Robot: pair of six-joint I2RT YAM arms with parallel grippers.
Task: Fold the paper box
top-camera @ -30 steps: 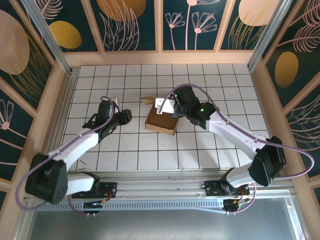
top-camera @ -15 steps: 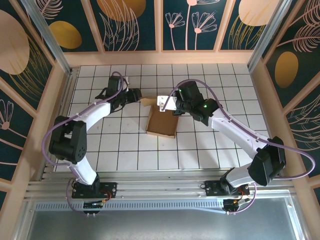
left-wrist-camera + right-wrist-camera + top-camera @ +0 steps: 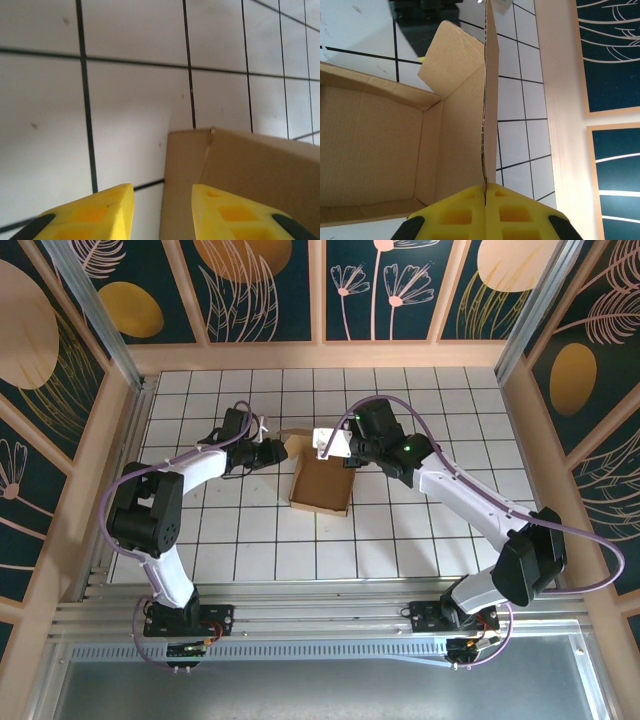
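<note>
Half done, roughly, as you can judge from the shape. Your box (image 3: pixel 322 483) has its floor flat and walls raised on the sides you can see. It lies open-topped, directly beneath and ahead of the right pincer (image 3: pixel 485 187).

Right pincer: clamped shut on the edge of one upright wall, cardboard pinched between both fingers.

Left pincer (image 3: pixel 162 190): jaws apart, nothing between them. A box corner sits just ahead of the gap.

One flap (image 3: pixel 452 55) leans outward beyond the held wall, at the end far from the right pincer, untucked.

Left for you, by my judgement: turn that flap in and lock the corners.
</note>
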